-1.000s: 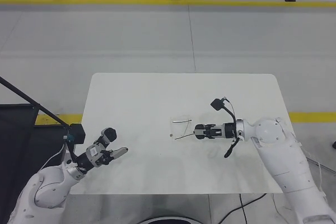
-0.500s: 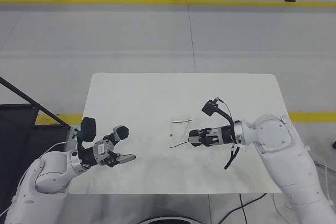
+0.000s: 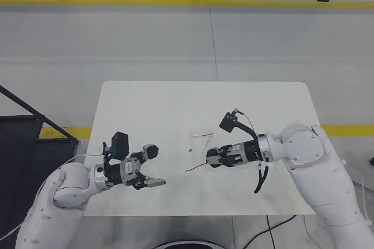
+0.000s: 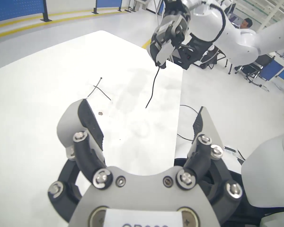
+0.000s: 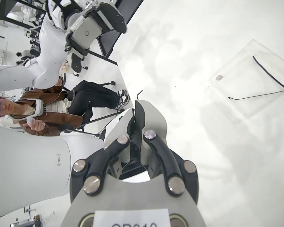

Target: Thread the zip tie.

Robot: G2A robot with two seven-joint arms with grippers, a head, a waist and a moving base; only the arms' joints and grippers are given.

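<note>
As the top view has it: right hand [image 3: 209,161] clamped on the black zip tie [image 3: 196,167], its tail sticking out over the worktop [image 3: 174,106] towards the left hand [image 3: 154,167], whose fingers stand wide apart with nothing between them.
Clear tray [image 3: 193,144]: just beside the right hand, with a loose black tie [image 3: 202,133] lying on it.
Left wrist view: the held tie dangles free from the far hand, well apart from the open pads [image 4: 91,119].
Step, by my reckoning: bring the left hand onto the tail near its tip and pinch lightly, then curl it back to the head. Go slow and square, because that strip will flex.
Right wrist view: fingers pressed together, a short black tip peeking past them.
Hard to make out: the tie's head, and whether the tray carries one bent tie or two crossed.
</note>
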